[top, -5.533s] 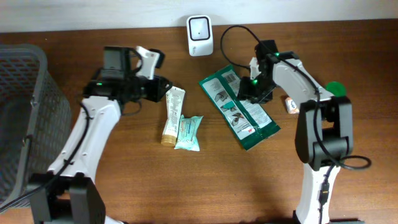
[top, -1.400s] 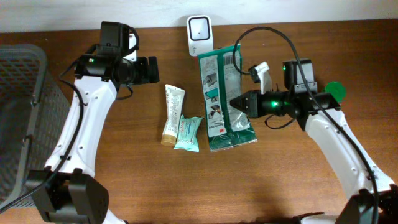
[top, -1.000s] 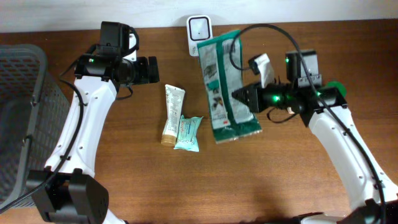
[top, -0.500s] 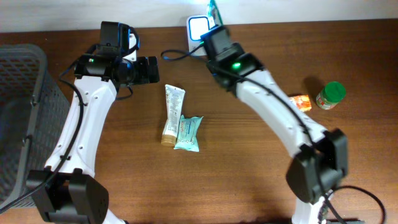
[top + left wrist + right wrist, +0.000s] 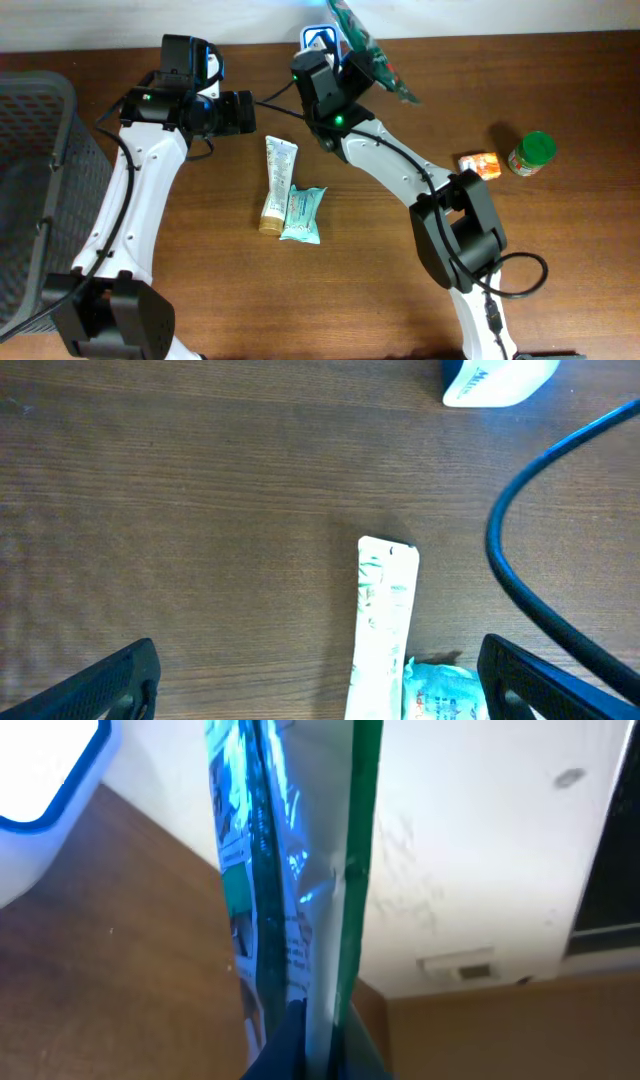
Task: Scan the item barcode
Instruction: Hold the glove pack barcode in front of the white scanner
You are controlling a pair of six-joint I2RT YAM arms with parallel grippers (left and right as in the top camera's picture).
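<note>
The item is a green plastic packet (image 5: 372, 52) with white printing, held up on edge at the table's back, right beside the white barcode scanner (image 5: 314, 40), which glows blue. My right gripper (image 5: 350, 70) is shut on the packet's lower edge. In the right wrist view the packet (image 5: 290, 870) rises edge-on from the gripper (image 5: 318, 1045), lit blue, with the scanner (image 5: 40, 780) at the left. My left gripper (image 5: 243, 112) hangs open to the left of the scanner, holding nothing. Its dark fingertips (image 5: 115, 682) frame a white tube and a teal sachet in the left wrist view.
A white toothpaste tube (image 5: 277, 185) and a teal sachet (image 5: 303, 213) lie mid-table, also seen as the tube (image 5: 383, 625) and sachet (image 5: 440, 695) below the left wrist. An orange pack (image 5: 480, 165) and green-lidded jar (image 5: 530, 153) sit right. A grey basket (image 5: 30, 200) stands left.
My right arm has swung the green packet from the middle of the table up to the scanner at the back and turned it on edge. The left arm has shifted a little and opened its gripper.
</note>
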